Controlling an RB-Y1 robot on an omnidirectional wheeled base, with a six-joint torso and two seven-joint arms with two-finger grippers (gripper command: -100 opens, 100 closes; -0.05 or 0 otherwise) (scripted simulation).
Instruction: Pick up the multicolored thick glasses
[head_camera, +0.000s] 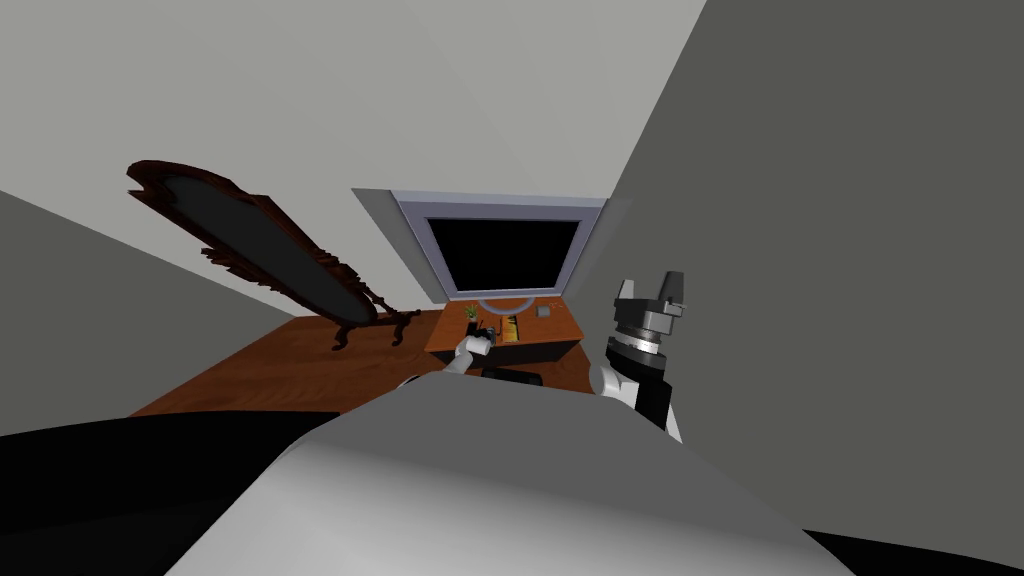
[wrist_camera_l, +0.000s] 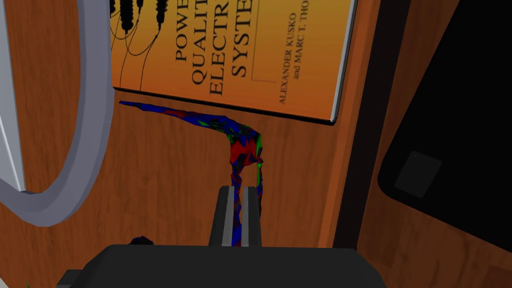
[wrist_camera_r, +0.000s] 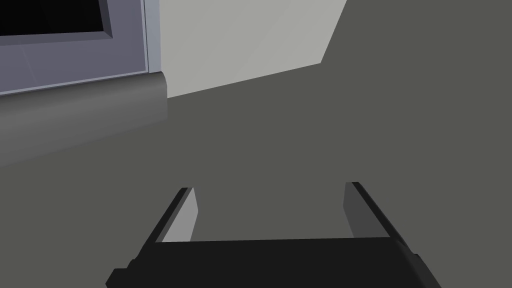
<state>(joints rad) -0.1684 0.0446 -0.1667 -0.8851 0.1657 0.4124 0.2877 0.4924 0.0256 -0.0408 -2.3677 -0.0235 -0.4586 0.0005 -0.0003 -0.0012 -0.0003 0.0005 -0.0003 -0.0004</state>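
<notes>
The wooden bench (head_camera: 560, 330) stands against the wall. A dark-framed oval mirror (head_camera: 260, 245) stands on the floor to its left. A grey monitor (head_camera: 503, 252) with a black screen sits at the back of the bench. The left wrist view catches part of its grey ring-shaped stand (wrist_camera_l: 95, 100).

Beside the stand lies an orange book (wrist_camera_l: 240, 50). Its title lines are cut off and read "POWE", "QUALI", "ELEC" and "SYSTE". Below them is "ALEXANDER KUSKO and MARC T. THO", also cut off. Beyond the bench edge is a black shape (wrist_camera_l: 450, 150) I cannot identify.

The right end effector (wrist_camera_r: 270, 186) is raised to the right of the bench with its fingers spread apart.

The left end effector (wrist_camera_l: 240, 190) is over the bench front, its fingers clamped on the glasses (wrist_camera_l: 245, 147). These are a jagged red, blue and green frame. One thin arm reaches out close along the book's near edge. The lenses are hard to make out, and I cannot tell whether the glasses touch the bench.

A small plant (head_camera: 470, 312) and a grey box (head_camera: 544, 311) sit near the monitor.
</notes>
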